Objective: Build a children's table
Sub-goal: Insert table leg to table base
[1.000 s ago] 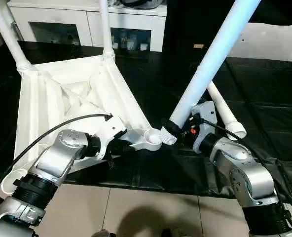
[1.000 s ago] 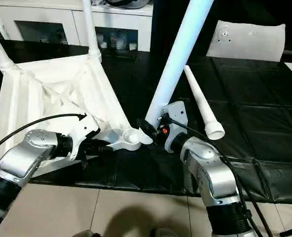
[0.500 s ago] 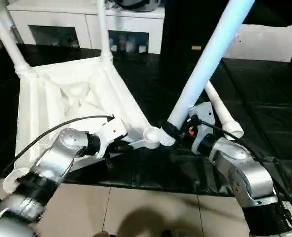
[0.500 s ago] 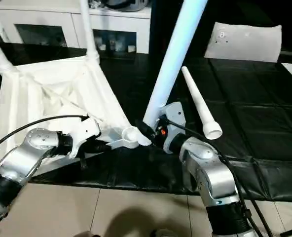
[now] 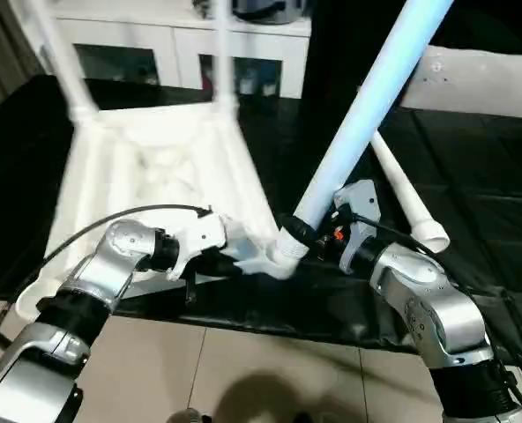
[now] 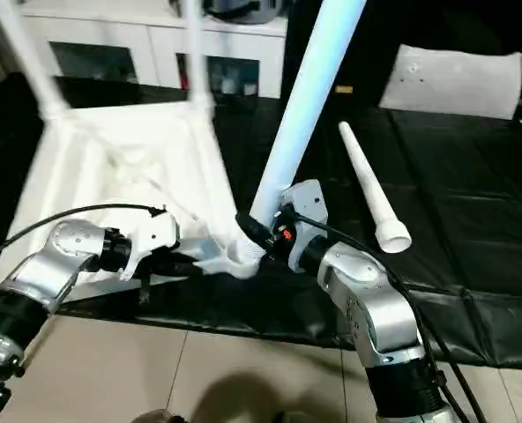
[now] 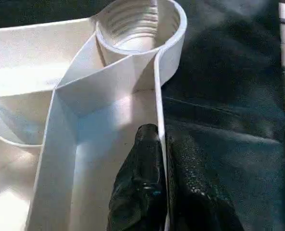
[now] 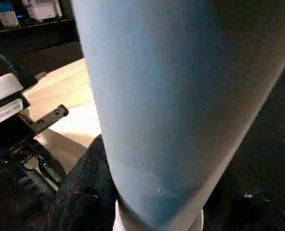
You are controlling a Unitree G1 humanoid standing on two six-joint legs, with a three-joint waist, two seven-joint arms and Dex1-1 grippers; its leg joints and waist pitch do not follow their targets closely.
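The children's table top [image 5: 146, 176] lies upside down on the black mat, ribs up, with two legs [image 5: 58, 62] [image 5: 221, 53] standing in its far corners. My left gripper [image 7: 161, 144] is shut on the thin rim wall just behind the near corner socket [image 7: 137, 21]. A third leg [image 5: 367, 97] leans steeply up to the right, with my right gripper [image 5: 298, 231] shut around its thick lower end. That end sits at the near socket [image 5: 277, 263]. In the right wrist view the leg [image 8: 181, 96] stands close, with a black finger [image 8: 84, 192] against it. A loose leg [image 5: 402, 189] lies on the mat to the right.
The black mat [image 5: 473, 176] ends just in front of my arms, with tiled floor [image 5: 243, 370] below. A white cabinet [image 5: 155, 44] stands behind the table. A white flat piece [image 5: 481, 79] lies at the back right. A black cable [image 5: 111, 225] arcs over my left forearm.
The held leg's thick end has moved left from beside the near socket to over it. My left gripper has stayed shut on the rim. The camera has shifted.
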